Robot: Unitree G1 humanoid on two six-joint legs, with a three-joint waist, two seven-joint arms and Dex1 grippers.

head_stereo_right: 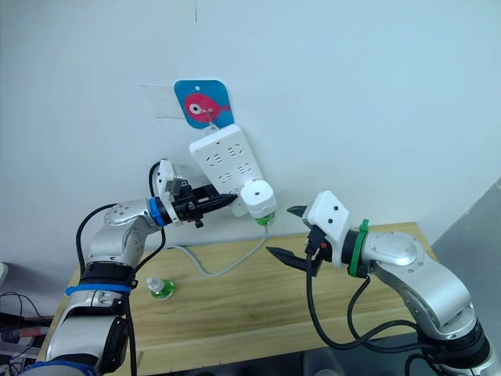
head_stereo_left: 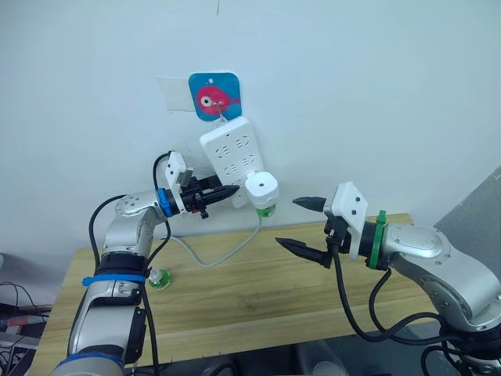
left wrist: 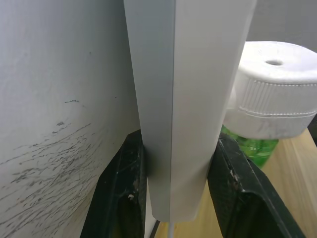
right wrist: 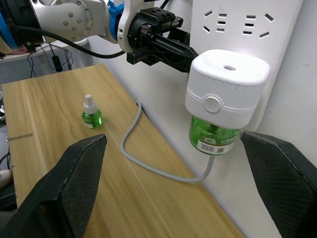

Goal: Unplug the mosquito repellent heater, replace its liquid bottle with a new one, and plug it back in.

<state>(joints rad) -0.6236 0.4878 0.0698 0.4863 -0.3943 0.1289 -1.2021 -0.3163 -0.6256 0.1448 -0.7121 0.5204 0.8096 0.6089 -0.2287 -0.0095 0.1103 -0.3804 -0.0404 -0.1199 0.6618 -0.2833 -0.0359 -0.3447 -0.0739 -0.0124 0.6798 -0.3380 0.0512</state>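
The white mosquito repellent heater [head_stereo_left: 262, 188] is plugged into the lower right corner of a tilted white power strip [head_stereo_left: 231, 149] on the wall. Its green liquid bottle [right wrist: 214, 136] hangs below it. My left gripper [head_stereo_left: 227, 193] is shut on the strip's lower end, one black finger [left wrist: 124, 188] on each side, just left of the heater. My right gripper [head_stereo_left: 287, 222] stands open a short way right of and below the heater, touching nothing. A second small green bottle with a white cap [head_stereo_left: 160, 277] stands upright on the wooden table [head_stereo_left: 258, 290] at the left.
A grey cable [head_stereo_left: 227, 254] drops from the strip and loops across the back of the table. A blue card with a pink fish [head_stereo_left: 214, 96] hangs on the wall above the strip. The table's front edge runs near the bottom of the head views.
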